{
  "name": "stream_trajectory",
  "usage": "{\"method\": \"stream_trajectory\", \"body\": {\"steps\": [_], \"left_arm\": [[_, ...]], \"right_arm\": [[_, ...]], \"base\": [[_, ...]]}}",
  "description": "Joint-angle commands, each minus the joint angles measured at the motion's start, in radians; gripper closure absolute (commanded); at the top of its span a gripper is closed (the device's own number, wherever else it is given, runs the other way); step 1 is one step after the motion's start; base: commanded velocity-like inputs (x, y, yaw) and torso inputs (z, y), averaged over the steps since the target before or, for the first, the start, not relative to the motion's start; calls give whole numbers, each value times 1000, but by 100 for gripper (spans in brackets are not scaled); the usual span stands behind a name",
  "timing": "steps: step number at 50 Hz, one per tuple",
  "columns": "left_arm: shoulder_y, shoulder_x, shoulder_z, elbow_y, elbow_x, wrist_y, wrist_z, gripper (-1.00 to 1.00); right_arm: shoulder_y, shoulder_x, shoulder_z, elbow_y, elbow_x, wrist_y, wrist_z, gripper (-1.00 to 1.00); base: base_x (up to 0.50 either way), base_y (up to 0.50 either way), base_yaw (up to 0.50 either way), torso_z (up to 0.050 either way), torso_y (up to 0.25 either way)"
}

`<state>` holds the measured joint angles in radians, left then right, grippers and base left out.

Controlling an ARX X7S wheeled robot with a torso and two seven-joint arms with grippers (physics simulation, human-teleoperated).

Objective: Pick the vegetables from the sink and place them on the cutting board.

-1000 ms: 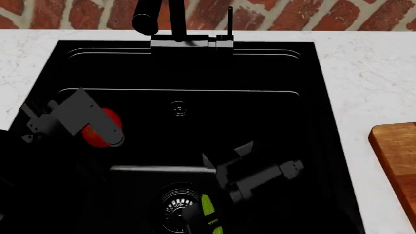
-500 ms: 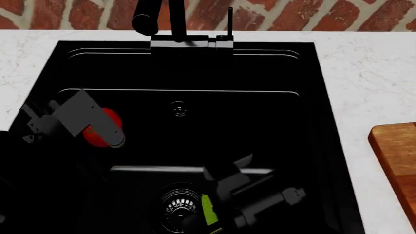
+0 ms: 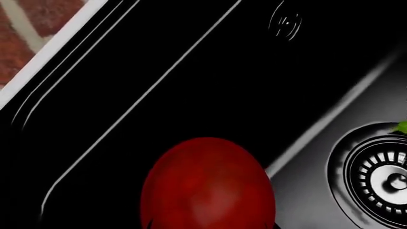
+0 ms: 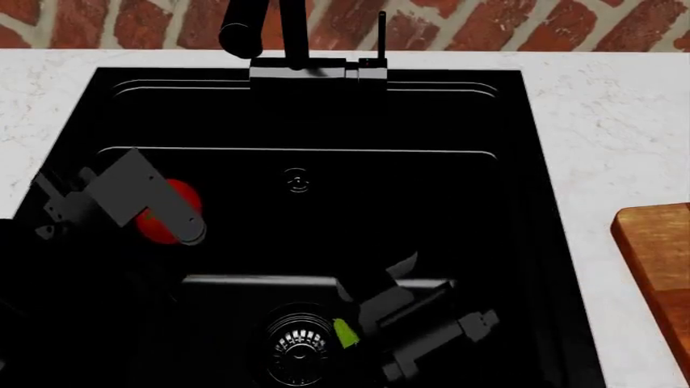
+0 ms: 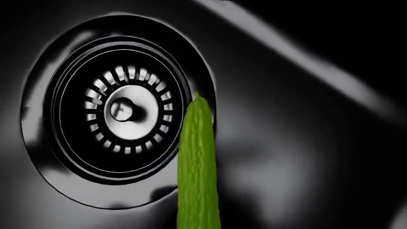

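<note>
The red tomato (image 4: 160,218) sits at the left of the black sink (image 4: 506,202). My left gripper (image 4: 170,217) is closed around it. In the left wrist view the tomato (image 3: 207,186) shows large at the bottom edge. The yellow-green cucumber (image 4: 345,332) lies by the round drain (image 4: 293,343), and my right gripper (image 4: 364,327) is down over it, hiding most of it. In the right wrist view the cucumber (image 5: 198,167) runs straight out from between the jaws, which are not visible. A corner of the cutting board (image 4: 658,259) shows at the right edge.
The black faucet (image 4: 283,40) stands at the back of the sink, before a brick wall. White speckled countertop (image 4: 615,129) surrounds the basin. A stepped ledge (image 4: 323,150) runs round the inside of the sink. The drain also shows in the right wrist view (image 5: 121,112).
My right gripper has come down towards the drain and now covers most of the cucumber. The left gripper and the tomato have not moved.
</note>
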<state>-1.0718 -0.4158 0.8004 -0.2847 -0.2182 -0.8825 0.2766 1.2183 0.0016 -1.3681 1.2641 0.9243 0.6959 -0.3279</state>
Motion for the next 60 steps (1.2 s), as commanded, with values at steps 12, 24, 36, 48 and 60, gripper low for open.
{"method": "stream_trajectory", "body": {"steps": [12, 24, 36, 48, 60], "left_arm": [[-6, -9, -50, 14, -3, 3, -59, 100], [9, -23, -63, 43, -9, 6, -70, 100], [31, -42, -100, 70, -18, -19, -110, 100], [92, -71, -155, 158, -33, -50, -174, 100], [99, -65, -145, 216, -22, -72, -205, 100]], "right_arm": [[142, -1, -65, 22, -38, 78, -155, 100], [236, 227, 11, -428, 66, 251, 39, 100], [251, 381, 83, -699, 130, 300, 206, 100], [185, 489, 132, -844, 141, 239, 325, 100], [164, 593, 190, -1021, 208, 255, 427, 100]], "base": [[-1, 0, 0, 0, 0], [0, 0, 0, 0, 62], [-10, 0, 0, 0, 250], [-1, 0, 0, 0, 250], [-437, 0, 0, 0, 0]]}}
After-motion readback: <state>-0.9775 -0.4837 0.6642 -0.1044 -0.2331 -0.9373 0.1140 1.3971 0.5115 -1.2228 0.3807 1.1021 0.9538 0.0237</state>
